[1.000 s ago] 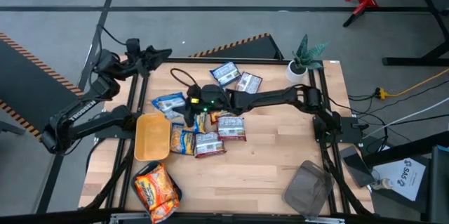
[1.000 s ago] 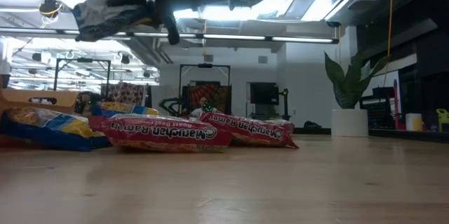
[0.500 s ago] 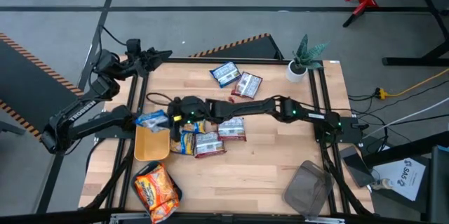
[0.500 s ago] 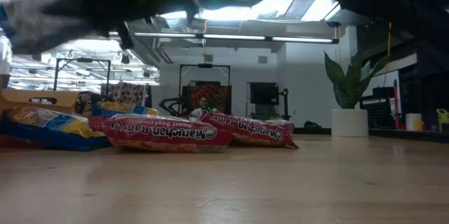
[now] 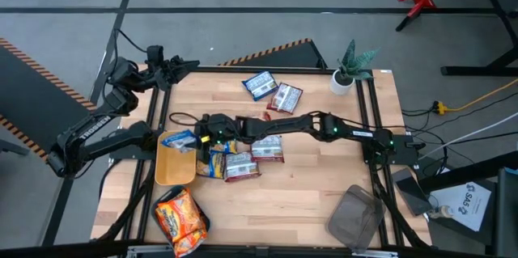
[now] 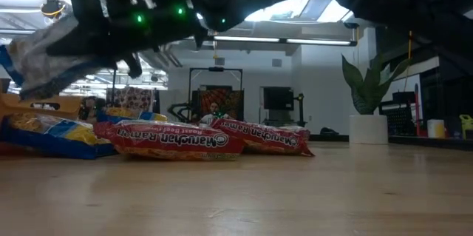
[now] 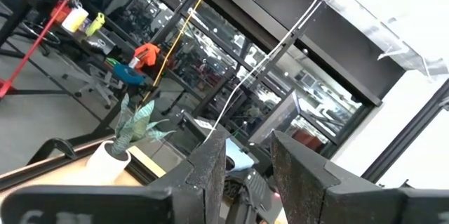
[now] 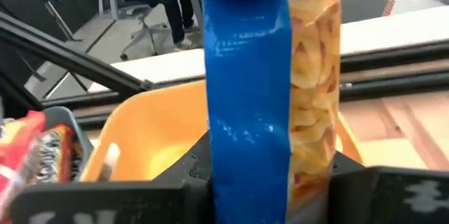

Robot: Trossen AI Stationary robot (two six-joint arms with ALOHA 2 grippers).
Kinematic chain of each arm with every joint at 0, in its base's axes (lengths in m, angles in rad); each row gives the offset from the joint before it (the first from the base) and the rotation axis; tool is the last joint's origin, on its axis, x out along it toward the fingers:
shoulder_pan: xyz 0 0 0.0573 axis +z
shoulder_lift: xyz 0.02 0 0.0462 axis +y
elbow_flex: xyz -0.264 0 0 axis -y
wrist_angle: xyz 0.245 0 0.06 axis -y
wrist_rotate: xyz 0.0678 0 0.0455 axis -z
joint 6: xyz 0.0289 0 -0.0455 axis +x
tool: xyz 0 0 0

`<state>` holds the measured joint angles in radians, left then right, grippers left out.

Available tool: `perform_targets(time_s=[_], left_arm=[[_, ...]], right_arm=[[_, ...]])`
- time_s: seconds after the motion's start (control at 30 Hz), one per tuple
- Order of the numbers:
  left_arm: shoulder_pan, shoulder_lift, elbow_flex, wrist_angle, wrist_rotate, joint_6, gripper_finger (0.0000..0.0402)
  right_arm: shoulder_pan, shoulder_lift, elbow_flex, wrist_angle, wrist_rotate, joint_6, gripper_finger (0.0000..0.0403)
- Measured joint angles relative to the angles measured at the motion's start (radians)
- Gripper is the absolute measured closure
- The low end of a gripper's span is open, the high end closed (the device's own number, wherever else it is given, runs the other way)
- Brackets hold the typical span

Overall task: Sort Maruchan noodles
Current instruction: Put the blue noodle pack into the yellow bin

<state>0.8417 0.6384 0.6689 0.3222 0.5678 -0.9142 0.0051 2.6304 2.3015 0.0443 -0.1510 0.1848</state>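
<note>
My right gripper [image 5: 197, 134] reaches across the table from the right and is shut on a blue-and-yellow Maruchan packet [image 5: 176, 139], which hangs over the far end of the yellow tray [image 5: 171, 169]. In the right wrist view the packet [image 8: 266, 76] stands out past the fingers, with the tray [image 8: 151, 129] beyond it. More packets lie flat on the wood: red ones [image 5: 267, 146], [image 5: 240, 165], a blue-yellow one [image 5: 213, 161], and two near the far edge [image 5: 259, 84], [image 5: 285, 96]. My left gripper [image 5: 188, 64] waits open at the far left corner. My right gripper pinches one end of the blue packet [image 8: 261, 171] between its two fingers. The fingers come nearly level from the table's right. The rest of the packet sticks out beyond them toward the left, lifted clear above the yellow tray.
A teal tray with orange packets [image 5: 180, 217] sits at the near left corner. A grey tray [image 5: 354, 216] lies at the near right. A potted plant [image 5: 350, 68] stands at the far right corner. Bare wood lies in the middle right.
My right gripper has carried the blue packet down and toward the table's left and near side, from over the pile to over the yellow tray, rolling its wrist on the way. The packet stays clear of the table. The gripper's hold has not changed.
</note>
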Motion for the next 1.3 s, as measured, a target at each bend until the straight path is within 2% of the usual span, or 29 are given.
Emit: perform_targets(time_s=[0.2, 0.23, 0.47, 0.63, 0.87, 0.97, 1.03, 1.1, 1.3], left_arm=[[0.000, 0.001, 0.000, 0.000, -0.007, 0.004, 0.0292], [0.000, 0.001, 0.000, 0.000, -0.008, 0.005, 0.0292], [0.000, 0.001, 0.000, 0.000, -0.008, 0.007, 0.0292], [0.000, 0.001, 0.000, 0.000, -0.008, 0.008, 0.0292], [0.000, 0.001, 0.000, 0.000, -0.002, 0.007, 0.0292], [0.000, 0.001, 0.000, -0.009, 0.045, 0.007, 0.0292], [0.000, 0.001, 0.000, -0.044, 0.078, 0.008, 0.0292], [0.000, 0.002, 0.000, -0.076, 0.082, 0.008, 0.0292], [0.000, 0.010, 0.000, -0.142, 0.019, 0.059, 0.0292]], right_arm=[[0.000, 0.019, -0.001, 0.012, 0.006, -0.043, 0.0311], [0.001, 0.019, -0.001, 0.016, 0.011, -0.061, 0.0301], [0.001, 0.019, 0.022, 0.010, -0.006, -0.086, 0.0161], [0.001, 0.018, 0.054, 0.007, 0.010, -0.086, 0.0107], [0.001, 0.014, 0.055, -0.041, 0.034, -0.058, 0.0109], [-0.003, 0.008, 0.055, -0.117, 0.041, -0.043, 0.0117], [-0.011, -0.010, 0.054, -0.229, 0.041, -0.056, 0.0120], [-0.026, -0.052, 0.054, -0.384, 0.094, -0.061, 0.0122], [-0.074, -0.247, 0.062, -0.795, 0.238, -0.103, 0.0123]])
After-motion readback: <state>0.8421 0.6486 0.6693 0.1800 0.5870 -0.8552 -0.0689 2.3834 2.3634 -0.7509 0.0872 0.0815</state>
